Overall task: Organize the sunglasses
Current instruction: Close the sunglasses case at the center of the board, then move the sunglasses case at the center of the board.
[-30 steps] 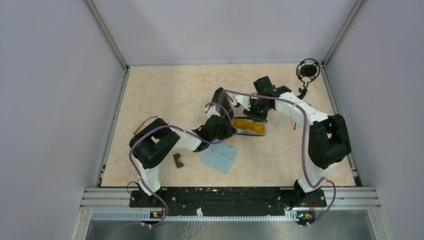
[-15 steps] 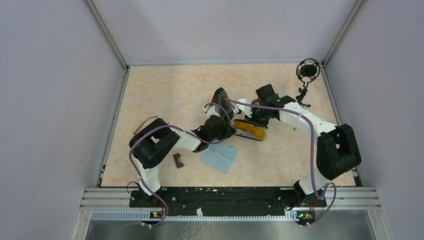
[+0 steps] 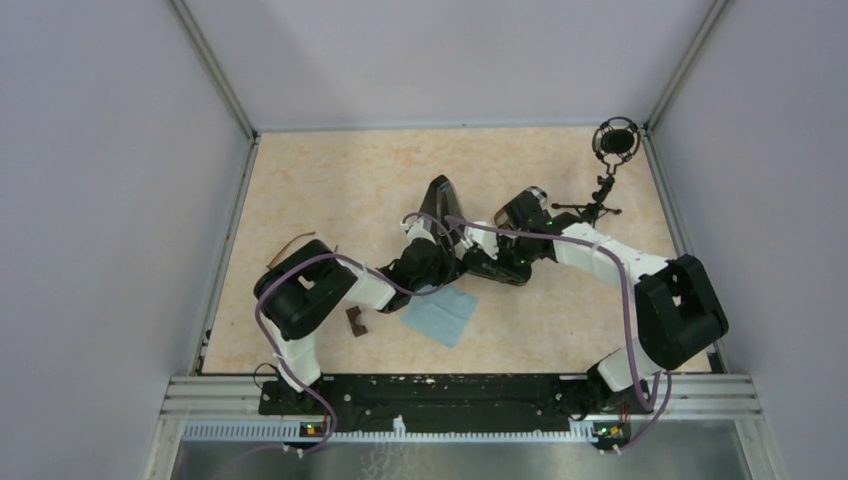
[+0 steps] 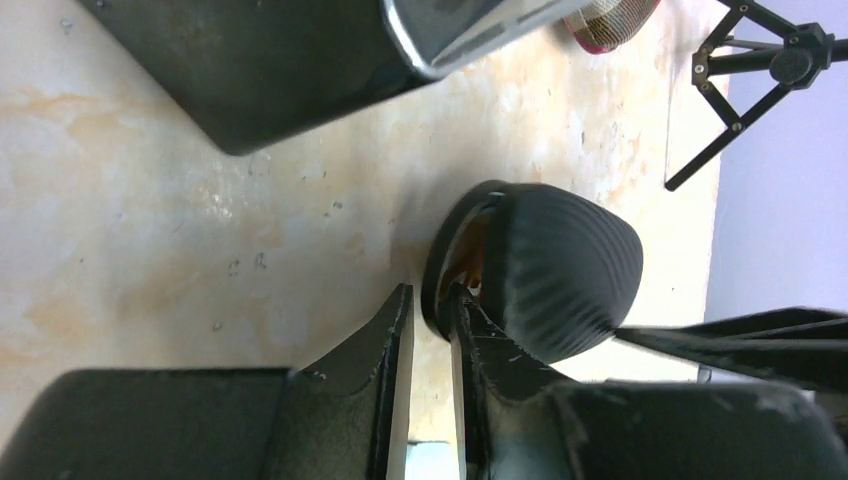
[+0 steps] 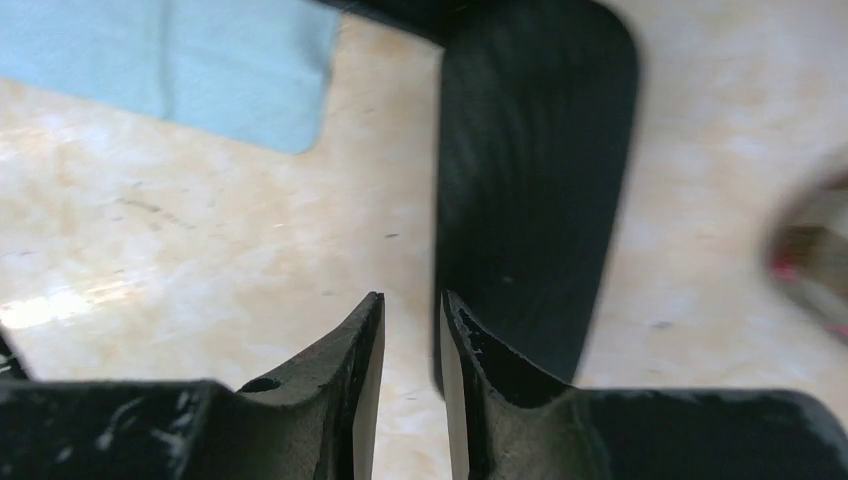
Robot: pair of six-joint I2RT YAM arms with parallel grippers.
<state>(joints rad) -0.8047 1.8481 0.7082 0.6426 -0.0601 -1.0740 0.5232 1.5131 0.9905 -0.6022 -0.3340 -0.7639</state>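
The amber-lensed sunglasses [image 4: 470, 258] lie inside a black ribbed oval case [image 4: 560, 270], whose lid is almost down; only an amber sliver shows in its slot. My left gripper [image 3: 452, 262] is at the case's left end, with its jaws narrowed on the case's rim [image 4: 435, 295]. My right gripper [image 3: 492, 262] is over the case [image 3: 510, 272], its jaws nearly together with nothing between them, and its right finger [image 5: 480, 360] is beside the lid [image 5: 535, 170]. A thin brown curved frame [image 3: 293, 242] lies at the left, past my left arm's elbow.
A black triangular case [image 3: 440, 195] stands just behind my left gripper. A blue cloth [image 3: 440, 312] lies in front of the grippers. A small dark brown object [image 3: 356, 320] lies near my left arm. A microphone on a tripod [image 3: 614, 140] stands back right. A plaid case [image 4: 610, 15] shows at the edge of the left wrist view.
My right gripper has swung toward the front and down onto the case. The lid has come down over the amber sunglasses, which lay open to view before. My left gripper has stayed in place.
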